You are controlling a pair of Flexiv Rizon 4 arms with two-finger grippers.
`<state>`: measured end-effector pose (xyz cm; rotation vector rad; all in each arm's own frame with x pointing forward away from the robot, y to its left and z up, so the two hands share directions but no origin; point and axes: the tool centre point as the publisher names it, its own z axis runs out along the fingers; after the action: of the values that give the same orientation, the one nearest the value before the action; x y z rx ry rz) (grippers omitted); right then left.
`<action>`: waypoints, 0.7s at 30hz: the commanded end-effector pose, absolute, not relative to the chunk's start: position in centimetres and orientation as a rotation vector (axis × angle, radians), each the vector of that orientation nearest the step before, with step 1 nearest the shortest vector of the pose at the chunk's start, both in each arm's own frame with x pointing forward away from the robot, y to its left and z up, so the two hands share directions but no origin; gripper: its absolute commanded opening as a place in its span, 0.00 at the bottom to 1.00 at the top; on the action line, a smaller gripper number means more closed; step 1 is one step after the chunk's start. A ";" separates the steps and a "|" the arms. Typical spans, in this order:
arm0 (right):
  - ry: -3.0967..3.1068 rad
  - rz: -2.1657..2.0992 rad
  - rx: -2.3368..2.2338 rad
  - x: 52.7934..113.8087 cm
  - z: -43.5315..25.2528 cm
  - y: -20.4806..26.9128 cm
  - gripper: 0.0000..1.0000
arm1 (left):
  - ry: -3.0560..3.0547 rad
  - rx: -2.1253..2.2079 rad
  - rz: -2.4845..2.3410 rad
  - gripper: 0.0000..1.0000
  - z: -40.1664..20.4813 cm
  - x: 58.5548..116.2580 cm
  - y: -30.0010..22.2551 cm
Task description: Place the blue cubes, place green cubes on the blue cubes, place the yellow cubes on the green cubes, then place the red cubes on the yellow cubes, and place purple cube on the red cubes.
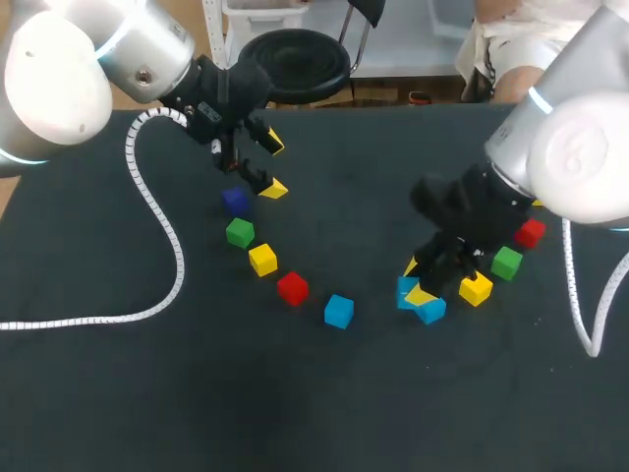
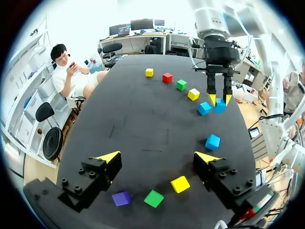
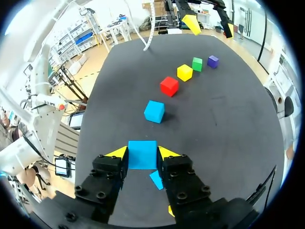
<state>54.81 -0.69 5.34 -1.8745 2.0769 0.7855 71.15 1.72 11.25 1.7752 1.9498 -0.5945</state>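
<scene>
Our right gripper (image 3: 142, 153) is clamped on a blue cube (image 3: 142, 157), a finger pressed to each side. A second blue cube (image 3: 156, 179) lies just beneath it, and a third blue cube (image 3: 154, 111) lies ahead on the table (image 1: 147, 393). Our left gripper (image 2: 157, 157) hangs wide apart above the purple cube (image 2: 121, 198), green cube (image 2: 153, 198) and yellow cube (image 2: 180, 183), touching none.

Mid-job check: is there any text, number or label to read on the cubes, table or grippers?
None can be read. The blue cube held in the right gripper shows a plain face, as do the red cube and yellow cube ahead of it. The table is plain black. The left gripper shows no print.
</scene>
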 end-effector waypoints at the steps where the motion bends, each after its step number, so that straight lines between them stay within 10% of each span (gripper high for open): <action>1: 2.053 0.806 -1.901 54.8 5.6 -0.6 0.00 | 1.953 1.779 -0.595 1.00 11.3 71.3 1.7; 21: 2.053 0.806 -1.901 54.8 5.6 -0.6 0.00 | 1.953 1.779 -0.595 1.00 11.3 71.3 1.7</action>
<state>54.82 -0.56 5.66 -1.9019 2.0556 0.8029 71.15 1.72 11.25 1.7753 1.9497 -0.5946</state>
